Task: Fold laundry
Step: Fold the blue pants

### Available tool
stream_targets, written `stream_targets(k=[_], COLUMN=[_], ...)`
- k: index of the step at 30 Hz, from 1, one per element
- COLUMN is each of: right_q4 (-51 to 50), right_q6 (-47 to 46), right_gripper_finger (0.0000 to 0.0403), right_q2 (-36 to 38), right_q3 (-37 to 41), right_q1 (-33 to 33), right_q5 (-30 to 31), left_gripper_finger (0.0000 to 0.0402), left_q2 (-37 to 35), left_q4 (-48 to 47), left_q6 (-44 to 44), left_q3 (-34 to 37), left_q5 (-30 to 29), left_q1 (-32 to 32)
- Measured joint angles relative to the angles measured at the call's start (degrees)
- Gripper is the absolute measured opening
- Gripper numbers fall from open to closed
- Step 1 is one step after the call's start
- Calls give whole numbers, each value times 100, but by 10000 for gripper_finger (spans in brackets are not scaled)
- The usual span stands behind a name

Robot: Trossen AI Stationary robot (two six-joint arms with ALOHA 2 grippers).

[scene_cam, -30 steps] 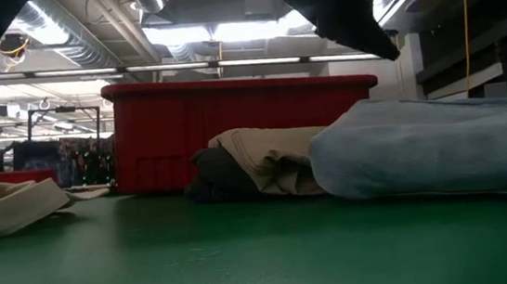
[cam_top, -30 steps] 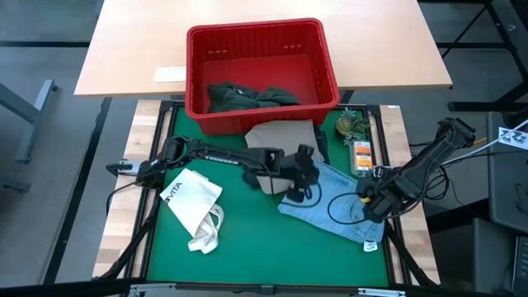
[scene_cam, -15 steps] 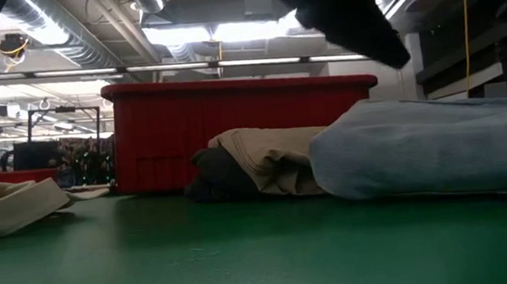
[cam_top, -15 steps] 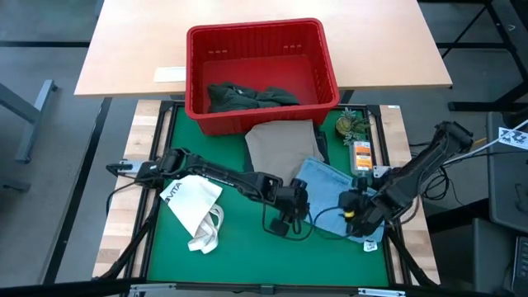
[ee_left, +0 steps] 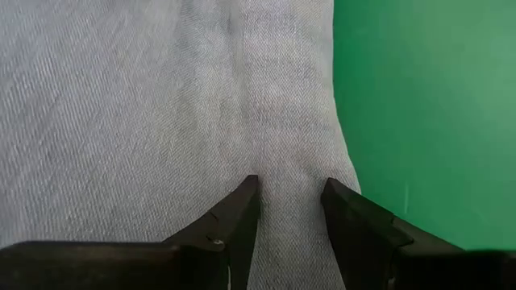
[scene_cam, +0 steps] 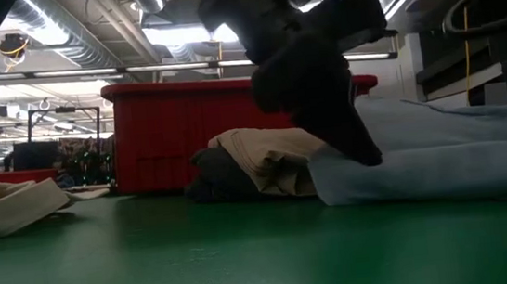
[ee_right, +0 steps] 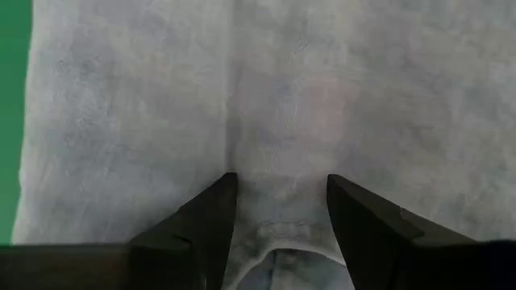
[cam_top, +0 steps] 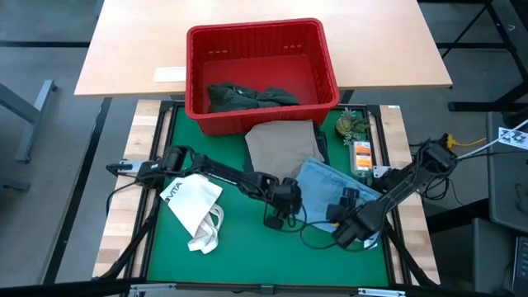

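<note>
Folding was judged to be at an early stage. One light blue piece [cam_top: 330, 183] was lying spread and rumpled on the green table [cam_top: 239, 239], in front of the red basket [cam_top: 261, 70], with no crisp fold seen in it. A beige piece [cam_top: 280, 140] was lying between the basket and the blue piece, flattish, possibly folded once. A dark green-grey piece [cam_top: 247, 96] was left crumpled inside the basket, untouched. Dark jeans could not be made out.

The left tool [cam_top: 279, 216] was set at the blue piece's edge farthest from the basket's right side, its fingers [ee_left: 238, 213] parted narrowly and pressed on the cloth, nothing yet pinched. The right tool [cam_top: 351, 231] was set over the blue piece's middle, fingers [ee_right: 211, 213] spread wider on the cloth, likewise empty.

The blue cloth was noted as a fine woven twill, denim-like, soft, with a seam between the fingers. The basket was noted as rigid ribbed plastic. A white tote bag [cam_top: 191, 202] was lying apart from the basket's left front.
</note>
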State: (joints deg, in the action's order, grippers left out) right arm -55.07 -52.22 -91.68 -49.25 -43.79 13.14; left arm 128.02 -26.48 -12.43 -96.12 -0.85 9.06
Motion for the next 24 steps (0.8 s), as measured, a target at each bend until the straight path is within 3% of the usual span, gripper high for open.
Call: stream_targets(k=[11, 20, 24], right_q4=[907, 859, 605], right_q6=[530, 1232, 1237], right_gripper_finger=[200, 200, 200], right_q2=[-163, -192, -192], right_q3=[-269, -947, -1317], right_q1=[0, -14, -13], right_q5=[-713, -971, -901], left_gripper_finger=[137, 137, 137], left_q2=[-4, 38, 53], left_q4=[-318, -933, -1367], left_q6=[31, 34, 47], left_q3=[8, -473, -898], left_q5=[731, 748, 497], left_q1=[307, 727, 881])
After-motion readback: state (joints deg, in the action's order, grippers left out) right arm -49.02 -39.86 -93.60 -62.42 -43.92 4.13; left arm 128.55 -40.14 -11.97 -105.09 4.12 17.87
